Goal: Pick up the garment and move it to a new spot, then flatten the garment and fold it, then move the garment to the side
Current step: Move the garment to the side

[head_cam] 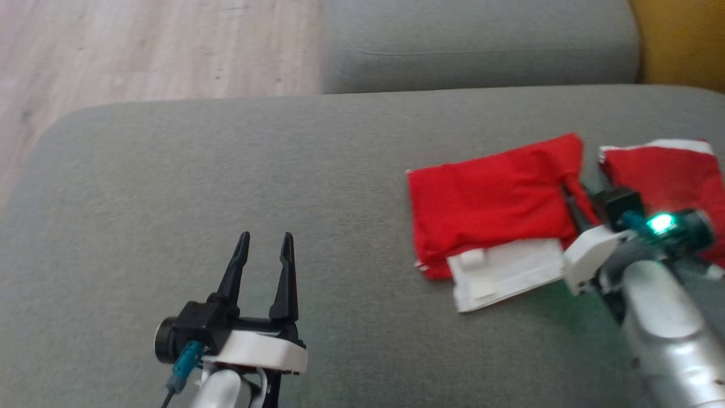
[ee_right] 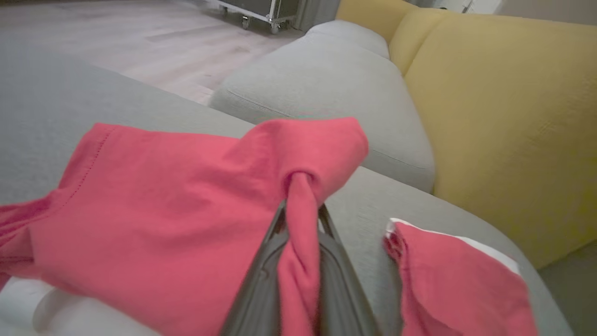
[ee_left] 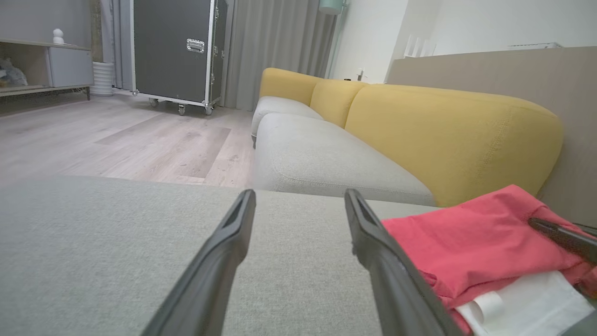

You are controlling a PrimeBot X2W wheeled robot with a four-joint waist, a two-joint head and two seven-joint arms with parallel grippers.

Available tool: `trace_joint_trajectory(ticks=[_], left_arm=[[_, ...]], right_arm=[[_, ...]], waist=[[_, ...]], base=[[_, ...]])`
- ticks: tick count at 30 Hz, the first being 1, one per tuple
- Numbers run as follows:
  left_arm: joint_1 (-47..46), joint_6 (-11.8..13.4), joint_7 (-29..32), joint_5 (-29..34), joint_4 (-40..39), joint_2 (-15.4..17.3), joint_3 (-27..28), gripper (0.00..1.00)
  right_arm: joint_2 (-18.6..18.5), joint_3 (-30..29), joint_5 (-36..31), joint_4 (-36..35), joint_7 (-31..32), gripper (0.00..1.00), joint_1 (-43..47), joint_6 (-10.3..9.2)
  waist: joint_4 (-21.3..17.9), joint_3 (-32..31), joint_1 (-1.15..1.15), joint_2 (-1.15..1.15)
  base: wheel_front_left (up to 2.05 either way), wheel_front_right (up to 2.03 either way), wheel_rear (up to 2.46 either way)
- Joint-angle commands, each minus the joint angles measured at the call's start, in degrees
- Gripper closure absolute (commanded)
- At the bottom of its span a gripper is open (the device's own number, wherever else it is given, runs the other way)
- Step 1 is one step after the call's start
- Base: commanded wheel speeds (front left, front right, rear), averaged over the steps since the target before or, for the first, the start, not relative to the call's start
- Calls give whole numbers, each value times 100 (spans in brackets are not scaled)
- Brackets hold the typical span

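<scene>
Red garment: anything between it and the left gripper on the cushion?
Nothing visible. Only bare grey cushion lies between the open left gripper and the red garment. The right gripper is shut on a bunched fold of it.

You have a wide bare stretch of the grey cushion [head_cam: 170, 170] ahead of and to both sides of your left gripper [head_cam: 263, 241], whose fingers stand apart over it. To your right the red garment [head_cam: 493, 198] covers the cushion, and your right gripper [ee_right: 303, 210], clamped on a bunch of it, blocks that side with its arm. A second red fold [head_cam: 662, 164] lies just beyond, with a narrow grey strip between. The yellow backrest [ee_left: 443, 135] walls off the far right
</scene>
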Motion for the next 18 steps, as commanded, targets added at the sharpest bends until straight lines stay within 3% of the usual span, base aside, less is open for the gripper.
trace_joint_trajectory(ticks=[1,10,18], left_arm=[[-203,36,-54,-31,-220,7,195,0],[-392,-16,-54,27,-309,7,379,0],[-526,-79,-54,35,-310,7,428,0]], right_arm=[[-152,100,-67,-355,85,100,-125,-4],[-1554,216,233,-1703,1029,100,-223,-4],[-2297,-179,445,-2125,1708,100,-73,-4]], waist=[[-179,73,0,0],[-543,459,0,0],[-587,764,0,0]], base=[[0,0,0],[0,0,0],[0,0,0]])
